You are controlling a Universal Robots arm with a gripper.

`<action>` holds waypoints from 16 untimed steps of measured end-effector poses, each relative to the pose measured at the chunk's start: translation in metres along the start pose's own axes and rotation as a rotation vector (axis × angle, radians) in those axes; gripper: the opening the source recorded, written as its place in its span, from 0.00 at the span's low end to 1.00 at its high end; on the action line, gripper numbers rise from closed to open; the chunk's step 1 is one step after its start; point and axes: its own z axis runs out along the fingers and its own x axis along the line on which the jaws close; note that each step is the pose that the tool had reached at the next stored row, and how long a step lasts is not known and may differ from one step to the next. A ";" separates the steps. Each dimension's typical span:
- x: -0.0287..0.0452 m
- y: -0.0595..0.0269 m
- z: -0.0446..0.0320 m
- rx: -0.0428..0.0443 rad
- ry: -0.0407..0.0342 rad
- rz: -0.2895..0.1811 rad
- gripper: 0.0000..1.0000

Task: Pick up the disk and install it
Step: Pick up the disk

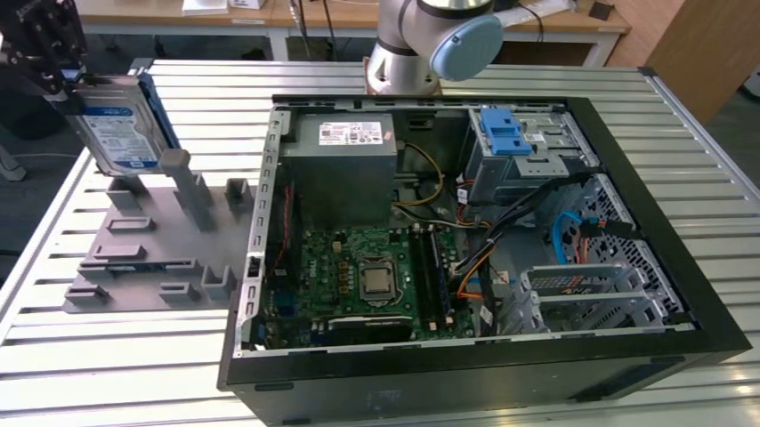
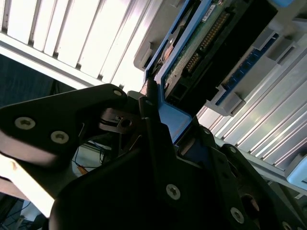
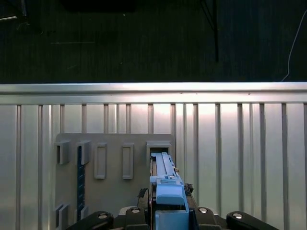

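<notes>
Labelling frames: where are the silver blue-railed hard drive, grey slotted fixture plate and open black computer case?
Silver hard drive (image 1: 119, 133), exterior view, label.
Grey fixture plate (image 1: 160, 238), exterior view, flat base.
Black computer case (image 1: 475, 374), exterior view, front wall.

Table: slatted silver metal, good order.

PC case: black, lying flat w/ side panel off, interior exposed.
- Grey PSU w/ white sticker, far corner.
- Green mainboard just nearer than the PSU; CPU socket approx. mid-board.
- Metal drive cage w/ blue latch, far side toward the exterior view's right.
- Blue cable loops near the cage.

Grey fixture plate: on the table just beside the case, on the exterior view's left; upright posts, slot blocks.

Wooden desks beyond the table.
</notes>
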 end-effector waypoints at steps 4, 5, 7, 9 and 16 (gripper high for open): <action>0.0000 0.0000 -0.0017 0.0000 -0.0003 0.000 0.36; 0.0000 0.0000 -0.0023 -0.0001 -0.0006 0.000 0.36; 0.0000 0.0000 -0.0038 -0.0002 -0.0014 0.000 0.36; 0.0000 0.0000 -0.0053 -0.0003 -0.0015 0.000 0.36; 0.0000 0.0001 -0.0120 -0.0001 -0.0017 0.000 0.36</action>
